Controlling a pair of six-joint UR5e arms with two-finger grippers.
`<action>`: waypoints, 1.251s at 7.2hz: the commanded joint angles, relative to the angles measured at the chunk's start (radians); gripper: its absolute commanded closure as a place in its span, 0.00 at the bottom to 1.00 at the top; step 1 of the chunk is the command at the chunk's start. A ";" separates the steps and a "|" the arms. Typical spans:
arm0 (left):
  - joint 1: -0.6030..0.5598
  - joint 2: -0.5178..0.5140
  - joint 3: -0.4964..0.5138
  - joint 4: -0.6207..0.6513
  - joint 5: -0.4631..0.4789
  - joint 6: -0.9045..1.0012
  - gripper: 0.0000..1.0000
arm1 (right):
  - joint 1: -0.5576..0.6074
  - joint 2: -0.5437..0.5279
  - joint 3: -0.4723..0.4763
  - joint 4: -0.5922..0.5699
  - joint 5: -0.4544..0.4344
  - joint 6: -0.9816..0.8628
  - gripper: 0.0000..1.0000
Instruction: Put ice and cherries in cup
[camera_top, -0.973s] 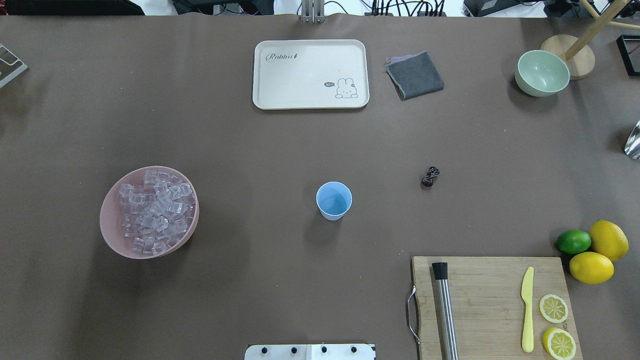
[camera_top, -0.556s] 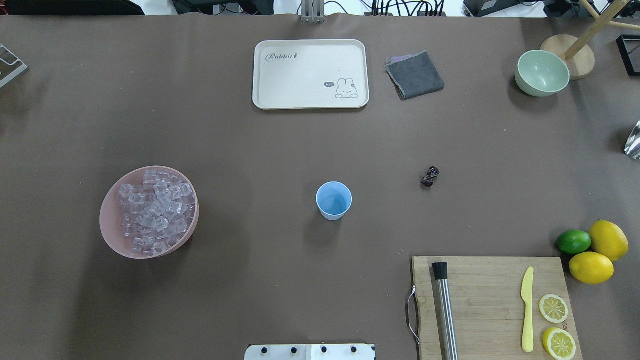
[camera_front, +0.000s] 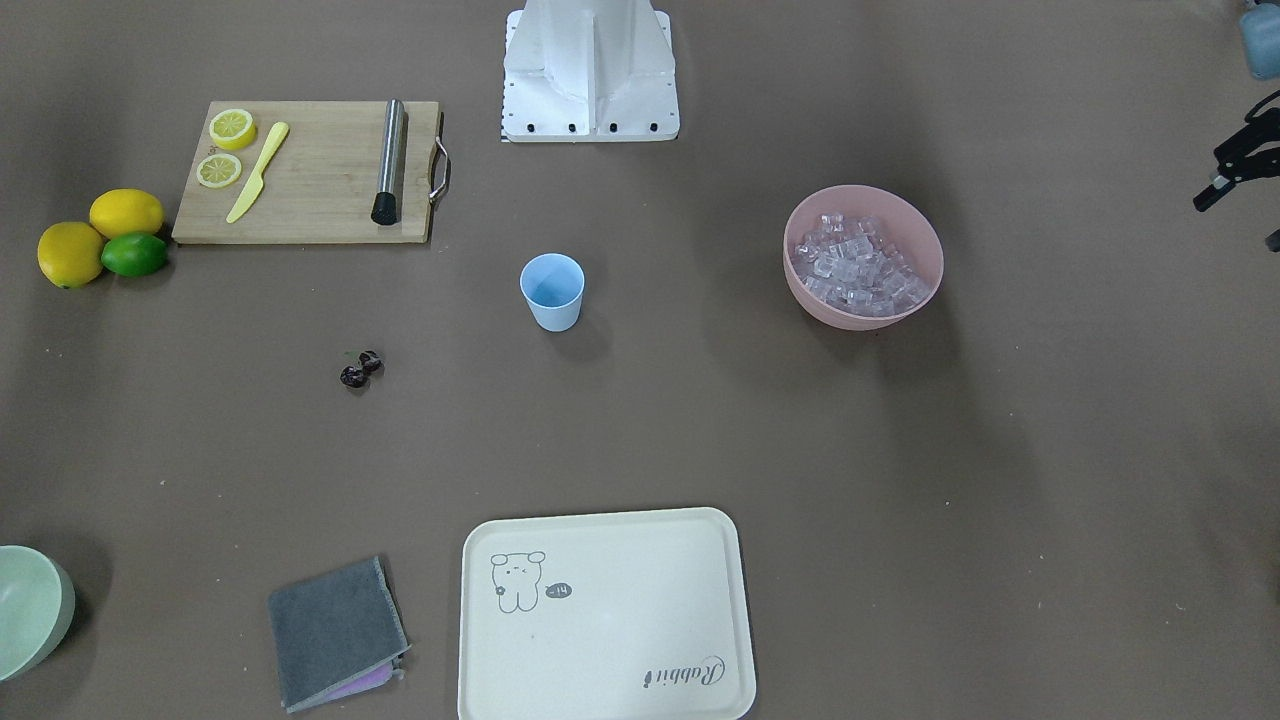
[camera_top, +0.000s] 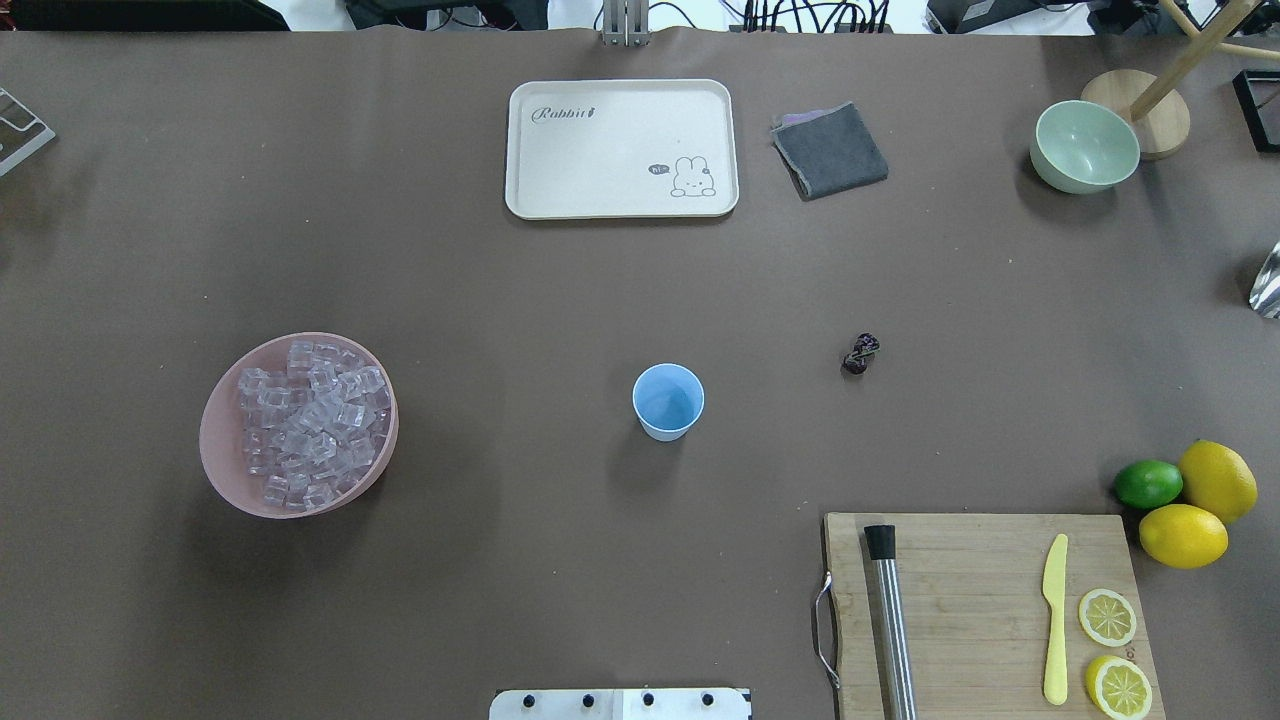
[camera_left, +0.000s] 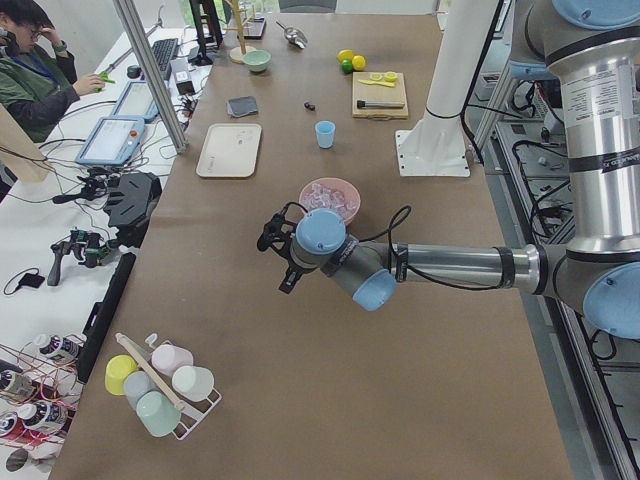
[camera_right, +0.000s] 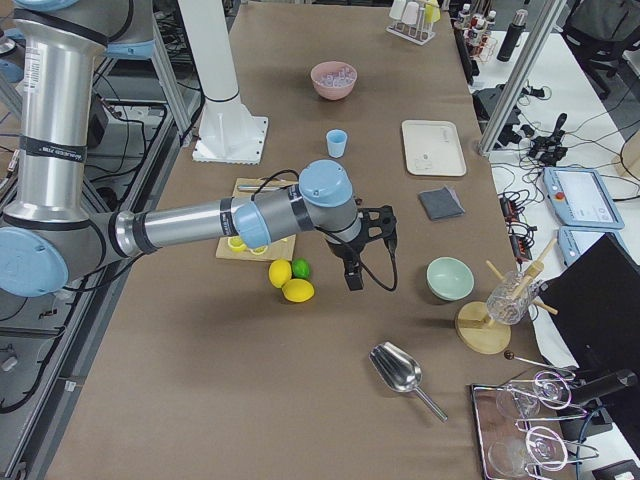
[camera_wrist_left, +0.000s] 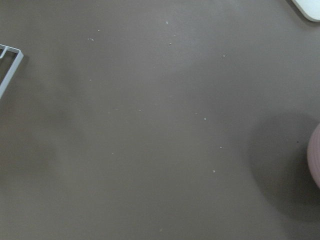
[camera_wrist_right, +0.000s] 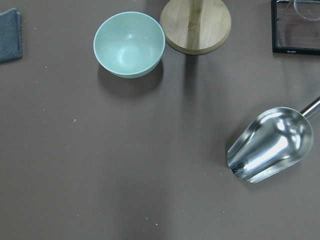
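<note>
The light blue cup (camera_top: 668, 401) stands upright mid-table, also in the front view (camera_front: 552, 290). The dark cherries (camera_top: 860, 354) lie on the table to its right, apart from it. The ice (camera_top: 310, 420) fills a pink bowl (camera_top: 215, 455) to the cup's left. My left gripper (camera_left: 272, 265) hovers over bare table beyond the pink bowl. Only its edge shows in the front view (camera_front: 1230, 170), but it is open. My right gripper (camera_right: 368, 262) hovers near the lemons, wide open.
A cream tray (camera_top: 620, 148) and a grey cloth (camera_top: 830, 150) lie at the far side. A cutting board (camera_top: 980, 600) holds a muddler, yellow knife and lemon slices. Lemons and a lime (camera_top: 1185, 495) sit beside it. A green bowl (camera_wrist_right: 129, 44) and metal scoop (camera_wrist_right: 270, 145) lie under the right wrist.
</note>
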 joint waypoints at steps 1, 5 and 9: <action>0.176 0.003 -0.118 -0.015 0.238 -0.136 0.00 | -0.105 0.024 0.015 0.074 -0.045 0.151 0.00; 0.578 -0.009 -0.269 -0.010 0.570 -0.529 0.00 | -0.142 0.028 0.017 0.099 -0.044 0.199 0.00; 0.796 -0.139 -0.286 0.070 0.742 -0.686 0.02 | -0.140 0.027 0.023 0.099 -0.041 0.199 0.00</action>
